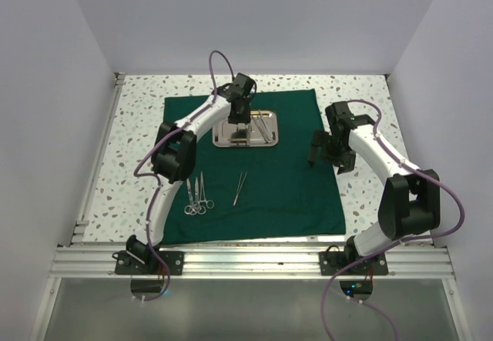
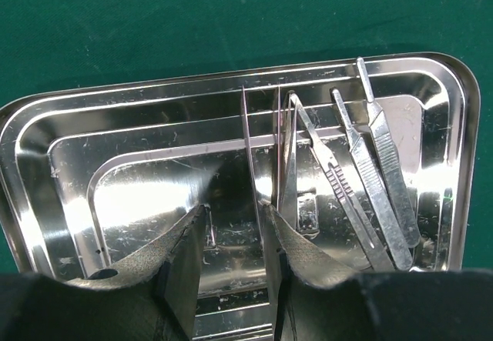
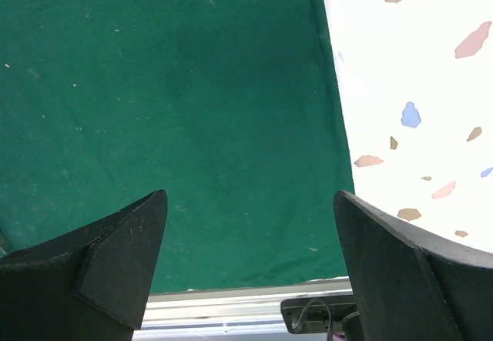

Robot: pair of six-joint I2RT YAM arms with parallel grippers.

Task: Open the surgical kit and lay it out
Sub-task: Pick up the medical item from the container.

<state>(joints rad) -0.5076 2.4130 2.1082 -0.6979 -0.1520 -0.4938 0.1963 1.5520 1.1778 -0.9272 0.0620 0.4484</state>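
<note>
Arms bend over an opened surgical kit on a speckled counter point(image 1: 362, 95). The dark green cloth wrap point(image 1: 293, 187) lies spread flat, with the steel tray point(image 1: 219, 138) resting on its far half. The left arm rises from its base at the near edge, folds at the elbow and stretches forward and right to the tray, wrist tipped downward. The left pincer point(image 2: 235, 218) hangs inside the tray, partly spread, with bare steel showing between the fingers. Thin tweezers point(image 2: 252, 148) lie close by its right-hand finger; whether they touch cannot be told. Three slim steel instruments point(image 2: 377, 172) lie side by side at the tray's right end. The right arm climbs from its base, doubles back at the elbow and reaches inward. The right pincer point(image 3: 250, 256) hovers spread wide, holding nothing, above the cloth's right edge beside bare counter. On the cloth's near-left part, ring-handled scissors and forceps point(image 1: 197, 196) lie together, with a lone pair of tweezers point(image 1: 240, 188) just to their right.
</note>
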